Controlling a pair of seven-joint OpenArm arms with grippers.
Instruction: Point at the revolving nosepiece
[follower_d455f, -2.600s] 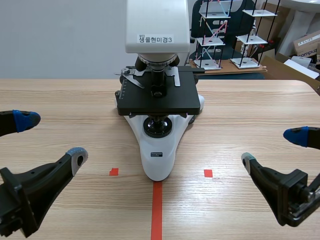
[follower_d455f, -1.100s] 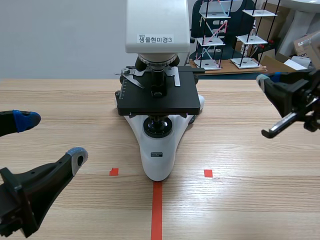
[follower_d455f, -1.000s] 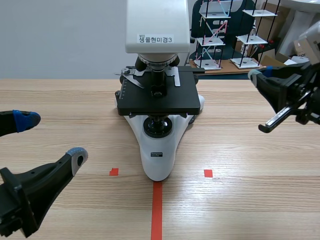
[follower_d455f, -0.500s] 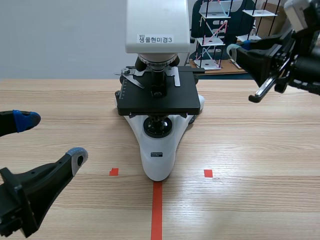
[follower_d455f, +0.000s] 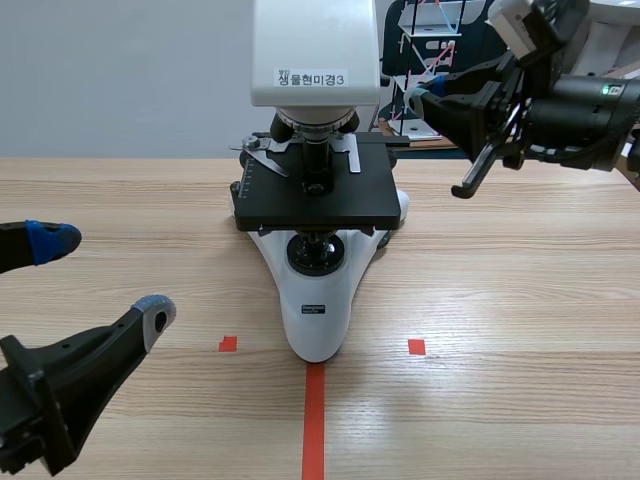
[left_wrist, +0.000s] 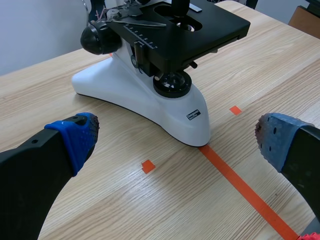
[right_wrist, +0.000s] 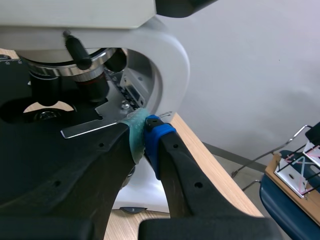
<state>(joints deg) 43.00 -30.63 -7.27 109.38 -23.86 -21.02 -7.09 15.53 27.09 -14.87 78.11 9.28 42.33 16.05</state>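
A white microscope (follower_d455f: 316, 300) with a black stage (follower_d455f: 315, 195) stands at the middle of the table. Its revolving nosepiece (follower_d455f: 315, 124) sits under the white head, holding dark objectives over the stage. My right gripper (follower_d455f: 421, 99) is shut on nothing and raised to the right of the head, its tip aimed toward it but apart from it. In the right wrist view the closed fingertips (right_wrist: 146, 128) sit at the stage's edge, with the nosepiece (right_wrist: 65, 64) ahead and above them. My left gripper (follower_d455f: 100, 276) is open low at the near left, its pads (left_wrist: 75, 136) well clear of the microscope base (left_wrist: 150, 107).
An orange-red tape line (follower_d455f: 313, 420) runs from the microscope foot to the table's near edge, with two small squares beside it. Wire-frame models (follower_d455f: 440, 60) stand on a shelf behind the table's far edge.
My right gripper has shut, risen from low at the near right and swung left toward the microscope head. The left arm has not moved.
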